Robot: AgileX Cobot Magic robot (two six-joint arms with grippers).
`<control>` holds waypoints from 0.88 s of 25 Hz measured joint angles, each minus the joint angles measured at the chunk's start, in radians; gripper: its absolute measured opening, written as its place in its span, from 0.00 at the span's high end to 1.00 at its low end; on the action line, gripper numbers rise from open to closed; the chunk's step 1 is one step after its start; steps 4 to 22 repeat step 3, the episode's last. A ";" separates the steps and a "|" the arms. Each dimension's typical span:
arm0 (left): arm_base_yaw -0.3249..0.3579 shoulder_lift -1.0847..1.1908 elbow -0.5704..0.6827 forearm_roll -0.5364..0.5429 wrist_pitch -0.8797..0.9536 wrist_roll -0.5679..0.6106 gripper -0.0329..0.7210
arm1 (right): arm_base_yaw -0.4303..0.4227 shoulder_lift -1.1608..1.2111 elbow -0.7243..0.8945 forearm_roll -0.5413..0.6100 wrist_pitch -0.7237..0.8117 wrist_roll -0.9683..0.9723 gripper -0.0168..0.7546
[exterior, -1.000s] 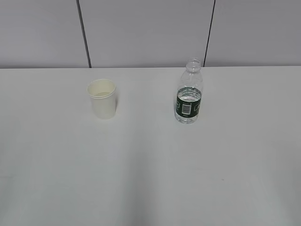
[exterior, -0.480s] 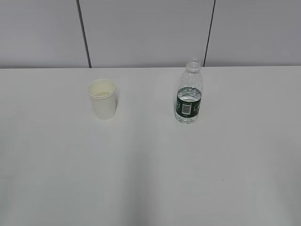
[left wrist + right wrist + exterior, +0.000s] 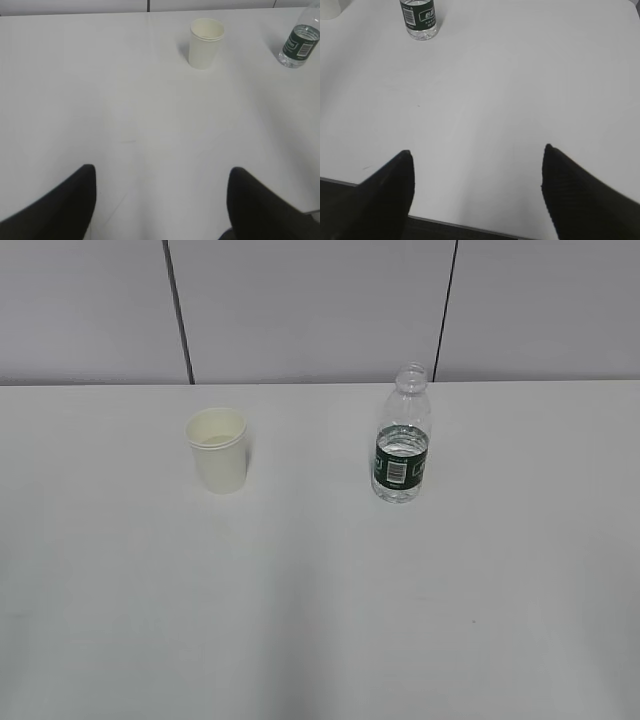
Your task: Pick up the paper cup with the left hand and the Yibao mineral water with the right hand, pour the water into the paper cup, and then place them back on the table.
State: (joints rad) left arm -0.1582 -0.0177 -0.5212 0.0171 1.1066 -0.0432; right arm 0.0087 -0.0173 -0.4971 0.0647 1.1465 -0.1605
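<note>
Exterior view: cup (image 3: 218, 450) and bottle (image 3: 402, 436) upright, well apart on table (image 3: 320, 620); arms out of frame. Left gripper (image 3: 161, 175) and right gripper (image 3: 476, 156) fingers apart, empty, tips only; bottle top cropped in wrist views.

**Bottle label too small to read**

The Yibao mineral water (image 3: 402, 445) carries a dark green label band (image 3: 401, 466) with a white barcode-like patch and pale marks; no word, brand or number is legible in any view.
</note>
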 joint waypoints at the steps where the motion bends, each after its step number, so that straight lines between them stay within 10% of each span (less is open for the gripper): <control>1: 0.000 0.000 0.000 0.000 0.000 0.000 0.30 | 0.000 0.000 0.000 0.000 0.000 0.000 0.22; 22: 0.000 0.000 0.000 0.000 0.000 0.000 0.30 | 0.000 0.000 0.000 0.000 0.000 0.000 0.22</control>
